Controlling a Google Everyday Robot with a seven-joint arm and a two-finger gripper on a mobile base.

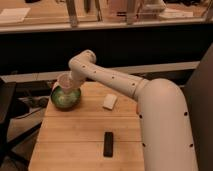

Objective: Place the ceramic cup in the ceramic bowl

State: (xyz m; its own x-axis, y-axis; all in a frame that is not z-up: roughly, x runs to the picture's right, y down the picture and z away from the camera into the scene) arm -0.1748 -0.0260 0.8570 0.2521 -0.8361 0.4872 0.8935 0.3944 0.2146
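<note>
The green ceramic bowl (pixel 65 97) sits at the far left corner of the wooden table (pixel 80 132). The pale ceramic cup (pixel 65 82) hangs tilted just over the bowl, at the end of my white arm (pixel 107 79). My gripper (pixel 71 82) is at the cup, right above the bowl's back rim. The cup's lower edge overlaps the bowl's inside; I cannot tell whether it touches the bowl.
A flat white rectangular block (pixel 109 102) lies on the table right of the bowl. A black rectangular object (pixel 108 144) lies near the front middle. A dark chair (pixel 9 112) stands left of the table. A counter runs behind.
</note>
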